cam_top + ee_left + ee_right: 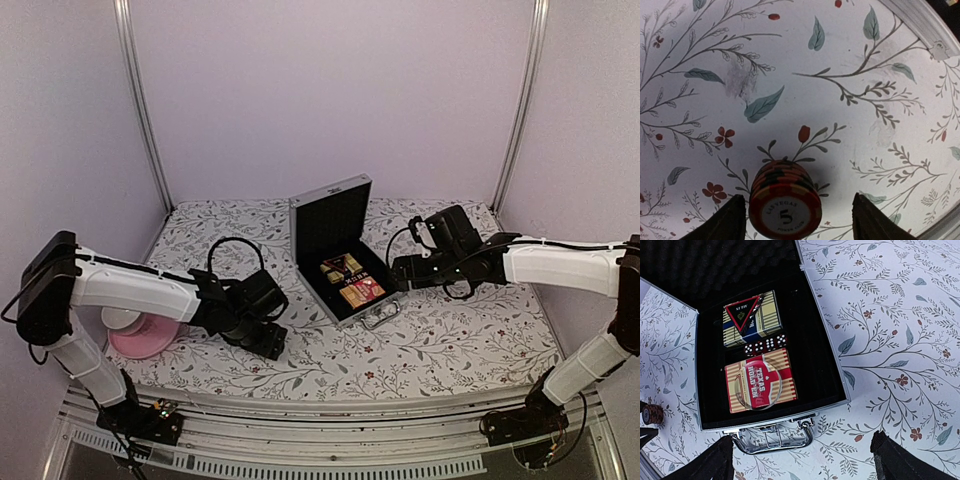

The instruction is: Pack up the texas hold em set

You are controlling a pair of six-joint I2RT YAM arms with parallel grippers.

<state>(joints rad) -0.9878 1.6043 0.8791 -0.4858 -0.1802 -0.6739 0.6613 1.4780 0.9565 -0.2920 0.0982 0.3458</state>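
The silver briefcase (330, 215) stands open mid-table, lid upright. In the right wrist view its black tray (840, 370) holds a yellow-blue card pack (752, 320) under a red triangular token, a row of dark red dice (767, 344), and a red "Texas Hold'em" pack (760, 380) under a clear round token. The metal handle (772, 437) faces my right gripper (802, 465), which is open and empty just in front of it. My left gripper (797, 220) is open around a stack of red "5" poker chips (785, 202) on the cloth, closer to its left finger (725, 220).
A pink plate with a white bowl (135, 335) sits at the left, beside my left arm. The flowered cloth (450, 340) covers the table. A white rail (920, 25) edges the table near my left gripper. The chip stack also shows left of the case (652, 414).
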